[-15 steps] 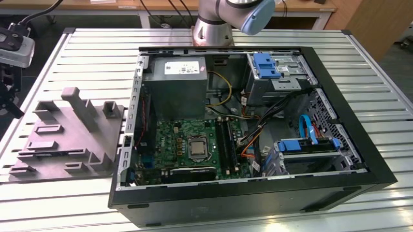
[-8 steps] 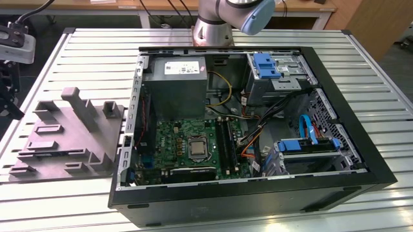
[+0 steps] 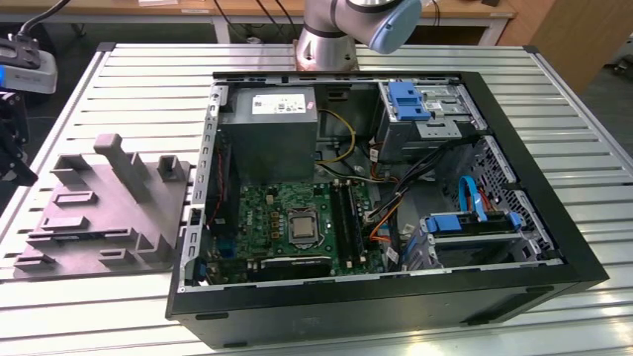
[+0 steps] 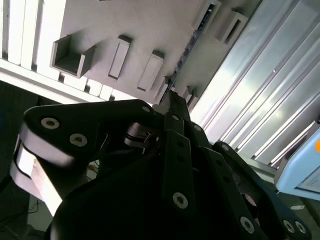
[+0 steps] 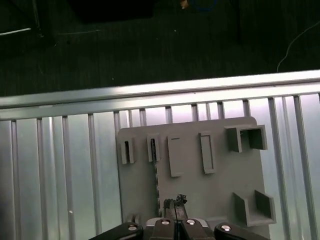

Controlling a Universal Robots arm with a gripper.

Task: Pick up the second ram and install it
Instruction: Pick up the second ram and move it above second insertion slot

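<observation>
The work surface is a slatted metal table [image 3: 118, 81]. An open computer case [image 3: 514, 256] stands on it, and the arm's base [image 3: 327, 44] is mounted at 12 o'clock of the case. A grey fixture [image 3: 148, 222] with moulded slots lies at 9 o'clock of the case, close to that edge of the table.

The second ram [image 5: 156, 175] stands on its edge in a slot of the fixture. In the exterior view it reads as a thin bluish line along the fixture's 6 o'clock side, with its long axis on the 9-to-3 line. In both wrist views it is a thin dark strip running straight away from the fingers.

The gripper [image 5: 174, 202] hangs above the fixture, over or just beside the ram. It is clear of the ram and not in contact with it. The jaws appear drawn together with nothing between them. The ram lies below and ahead of the jaws, its length in line with the gripper's forward direction. The memory slots [image 3: 346, 215] on the green motherboard [image 3: 262, 211] lie well apart, inside the case.
</observation>
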